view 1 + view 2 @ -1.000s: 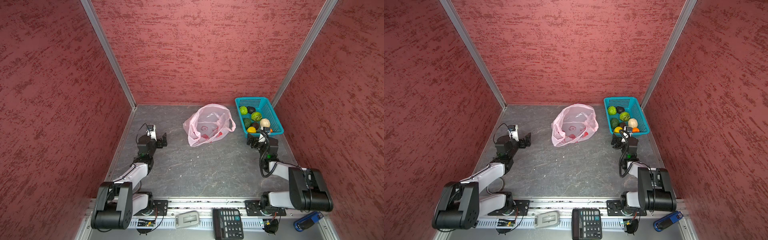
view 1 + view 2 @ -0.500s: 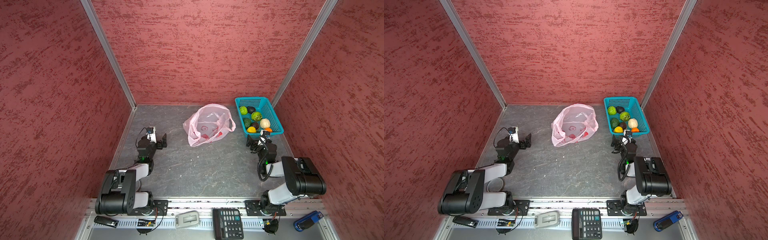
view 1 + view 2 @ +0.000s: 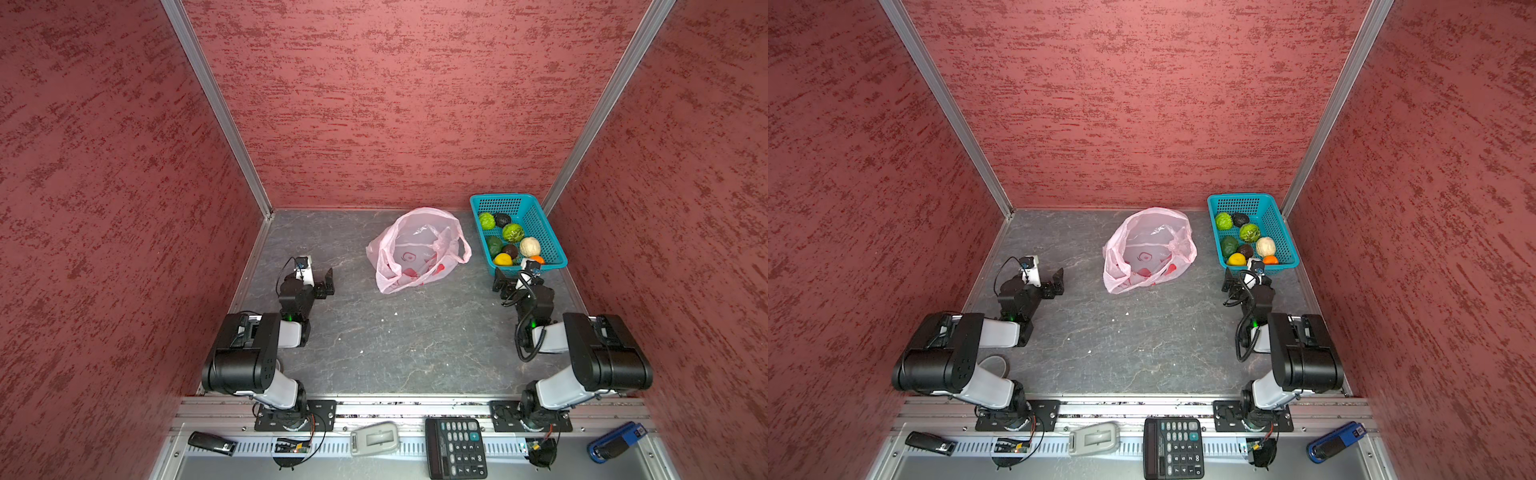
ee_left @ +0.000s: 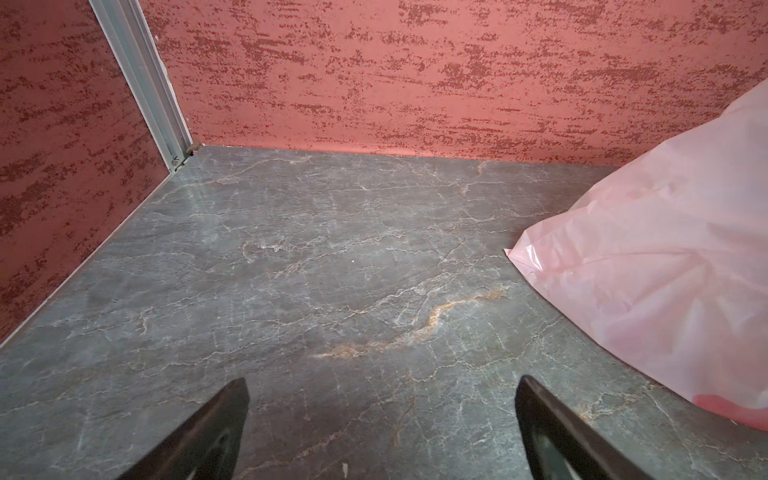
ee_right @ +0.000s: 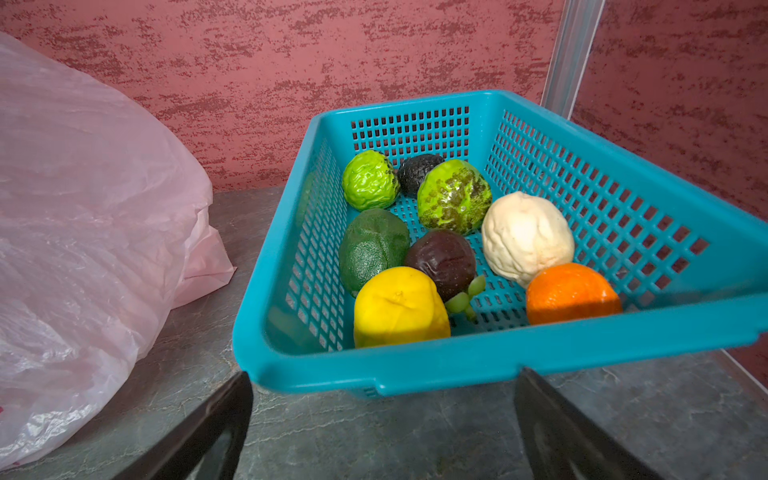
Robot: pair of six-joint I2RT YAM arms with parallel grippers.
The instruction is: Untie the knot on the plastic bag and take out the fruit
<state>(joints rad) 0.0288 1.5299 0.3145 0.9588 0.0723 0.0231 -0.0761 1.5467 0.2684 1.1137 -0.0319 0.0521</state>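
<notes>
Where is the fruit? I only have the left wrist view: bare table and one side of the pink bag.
Observer: The fruit sits in the teal basket, at the far right corner of the table.
Operator: Is anything left to take out?
Observer: In both top views the plastic bag lies slack, mouth open; I see only red print, no fruit.
Operator: What is nearest the basket?
Observer: The right end effector, open and empty, just in front of the basket's near rim.
</notes>
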